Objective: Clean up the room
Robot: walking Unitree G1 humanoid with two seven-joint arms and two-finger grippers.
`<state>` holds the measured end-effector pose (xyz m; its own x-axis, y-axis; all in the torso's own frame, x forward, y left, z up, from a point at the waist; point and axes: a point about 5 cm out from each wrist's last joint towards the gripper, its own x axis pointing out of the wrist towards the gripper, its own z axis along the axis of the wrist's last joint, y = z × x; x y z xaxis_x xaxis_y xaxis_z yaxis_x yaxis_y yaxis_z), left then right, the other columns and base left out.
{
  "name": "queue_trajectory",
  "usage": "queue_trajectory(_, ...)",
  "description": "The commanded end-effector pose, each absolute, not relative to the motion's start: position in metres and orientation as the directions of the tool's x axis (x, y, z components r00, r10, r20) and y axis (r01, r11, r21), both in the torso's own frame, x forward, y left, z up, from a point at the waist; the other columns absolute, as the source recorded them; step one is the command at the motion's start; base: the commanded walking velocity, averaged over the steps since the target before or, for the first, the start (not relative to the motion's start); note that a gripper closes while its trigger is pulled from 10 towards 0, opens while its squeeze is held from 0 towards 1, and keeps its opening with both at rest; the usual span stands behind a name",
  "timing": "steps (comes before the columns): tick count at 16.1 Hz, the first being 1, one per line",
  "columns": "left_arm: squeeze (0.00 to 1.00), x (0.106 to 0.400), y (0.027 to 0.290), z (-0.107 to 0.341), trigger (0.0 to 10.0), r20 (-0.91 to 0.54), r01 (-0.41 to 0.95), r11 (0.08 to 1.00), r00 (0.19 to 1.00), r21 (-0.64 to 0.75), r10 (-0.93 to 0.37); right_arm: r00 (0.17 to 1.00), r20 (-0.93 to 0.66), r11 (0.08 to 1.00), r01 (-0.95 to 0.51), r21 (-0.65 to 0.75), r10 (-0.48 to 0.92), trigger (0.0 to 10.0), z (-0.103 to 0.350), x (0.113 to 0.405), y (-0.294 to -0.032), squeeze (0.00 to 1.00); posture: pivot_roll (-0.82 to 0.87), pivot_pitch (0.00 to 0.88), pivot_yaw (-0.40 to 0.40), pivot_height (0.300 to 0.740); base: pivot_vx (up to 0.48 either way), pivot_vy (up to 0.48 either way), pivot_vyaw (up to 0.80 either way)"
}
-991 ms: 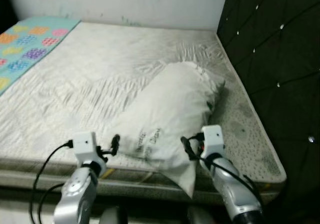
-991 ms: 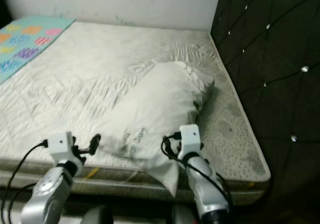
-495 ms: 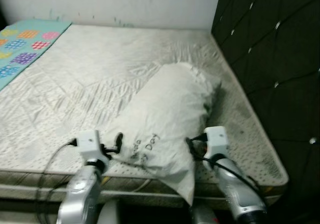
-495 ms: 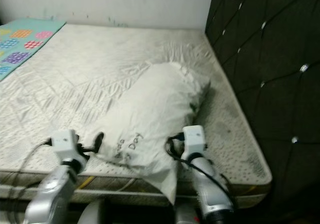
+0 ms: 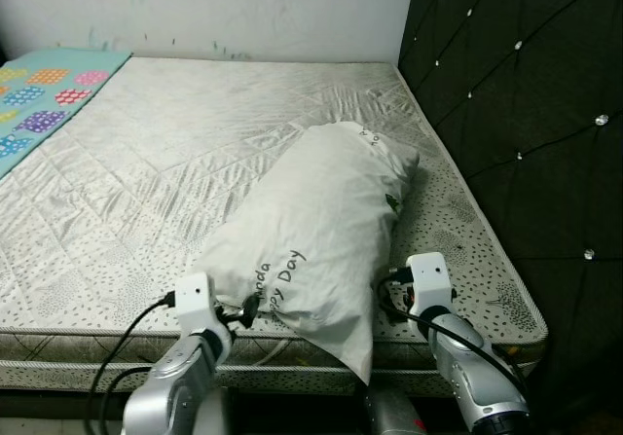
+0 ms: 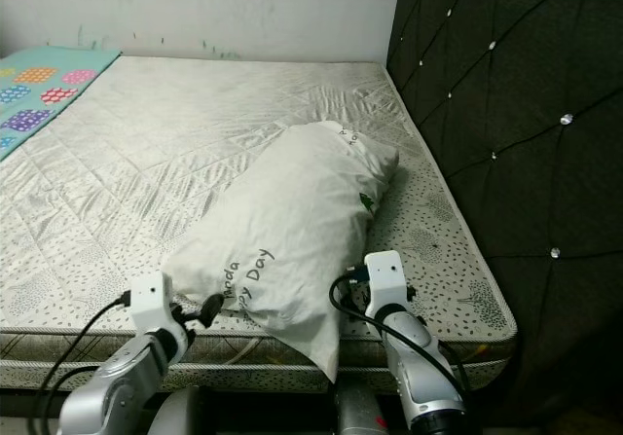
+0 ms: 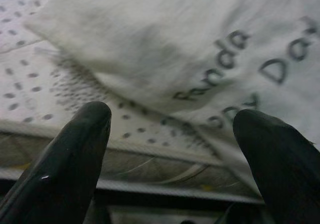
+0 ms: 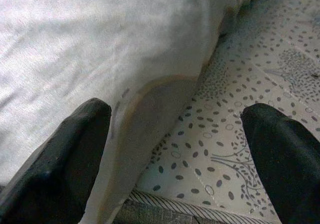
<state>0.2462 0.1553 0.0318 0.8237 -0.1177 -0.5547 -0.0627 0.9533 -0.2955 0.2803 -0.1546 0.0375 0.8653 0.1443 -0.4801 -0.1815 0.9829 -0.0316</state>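
White pillow [image 5: 311,231] on patterned mattress [image 5: 146,153]

Two silver arms, white wrist boxes, looping black cables, glossy black fingers [image 7: 70,169].

Pillow [image 5: 316,226]: matt off-white cloth, softly creased, with dark printed lettering; mattress [image 5: 165,153]: quilted cloth with a faint sheen, small dark speckle print, corded piping along its edge. Headboard [image 5: 526,94]: black tufted upholstery, matt, set with shiny stud buttons. Left gripper [image 7: 172,149] and right gripper [image 8: 175,149]: fingers of smooth black plastic or rubber, slight gloss; arms brushed silver metal.
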Motion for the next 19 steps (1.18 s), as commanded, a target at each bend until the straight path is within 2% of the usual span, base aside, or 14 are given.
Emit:
queue_trajectory(1, 0.00, 0.249, 0.159, 0.037, 10.0, -0.550, -0.068, 0.957, 0.829, -0.282, -0.103, 0.857, -0.495, 0.982, -0.186, -0.043, 0.141, 10.0, 0.037, 0.281, -0.158, 0.00, -0.13, 0.000, -0.022, 0.617, 0.000, 0.000, 0.00)
queue_trajectory(3, 0.00, 0.248, 0.180, 0.029, 10.0, -0.620, -0.132, 0.965, 0.783, -0.226, -0.038, 0.846, -0.514, 0.981, -0.190, -0.047, 0.140, 10.0, 0.037, 0.281, -0.162, 0.00, -0.13, 0.000, -0.023, 0.617, 0.000, 0.000, 0.00)
queue_trajectory(6, 0.00, 0.247, 0.192, 0.023, 10.0, -0.690, -0.140, 0.968, 0.723, -0.208, -0.044, 0.834, -0.535, 0.977, -0.201, -0.066, 0.136, 10.0, 0.036, 0.279, -0.165, 0.00, -0.14, 0.000, -0.019, 0.617, 0.000, 0.000, 0.00)
queue_trajectory(8, 0.00, 0.245, 0.188, 0.024, 10.0, -0.722, -0.222, 0.916, 0.685, -0.335, -0.098, 0.827, -0.547, 0.978, -0.199, -0.069, 0.130, 10.0, 0.033, 0.278, -0.168, 0.00, -0.14, 0.000, -0.010, 0.617, 0.000, 0.000, 0.00)
queue_trajectory(10, 0.00, 0.257, 0.185, 0.040, 10.0, -0.604, -0.271, 0.816, 0.788, -0.511, -0.117, 0.825, -0.549, 0.975, -0.210, -0.074, 0.136, 10.0, 0.032, 0.279, -0.166, 0.00, -0.13, 0.000, -0.012, 0.617, 0.000, 0.000, 0.00)
queue_trajectory(11, 0.00, 0.258, 0.188, 0.042, 10.0, -0.574, -0.298, 0.772, 0.812, -0.561, -0.103, 0.826, -0.545, 0.973, -0.218, -0.071, 0.145, 10.0, 0.032, 0.280, -0.164, 0.00, -0.12, 0.000, -0.014, 0.617, 0.000, 0.000, 0.00)
queue_trajectory(14, 0.00, 0.254, 0.189, 0.038, 10.0, -0.553, -0.289, 0.747, 0.823, -0.599, -0.125, 0.832, -0.531, 0.970, -0.232, -0.068, 0.162, 10.0, 0.034, 0.283, -0.160, 0.00, -0.12, 0.000, -0.015, 0.617, 0.000, 0.000, 0.00)
queue_trajectory(15, 0.00, 0.253, 0.189, 0.037, 10.0, -0.551, -0.270, 0.764, 0.824, -0.586, -0.132, 0.833, -0.529, 0.970, -0.233, -0.067, 0.163, 10.0, 0.034, 0.284, -0.160, 0.00, -0.12, 0.000, -0.013, 0.617, 0.000, 0.000, 0.00)
queue_trajectory(17, 0.00, 0.250, 0.191, 0.028, 10.0, -0.625, -0.213, 0.899, 0.776, -0.383, -0.082, 0.835, -0.527, 0.971, -0.231, -0.068, 0.162, 10.0, 0.034, 0.286, -0.158, 0.00, -0.12, 0.000, -0.009, 0.617, 0.000, 0.000, 0.00)
queue_trajectory(19, 0.00, 0.257, 0.195, 0.036, 10.0, -0.572, -0.140, 0.953, 0.819, -0.269, -0.041, 0.832, -0.527, 0.975, -0.220, -0.030, 0.171, 10.0, 0.035, 0.292, -0.148, 0.00, -0.12, 0.000, -0.002, 0.617, 0.000, 0.000, 0.00)
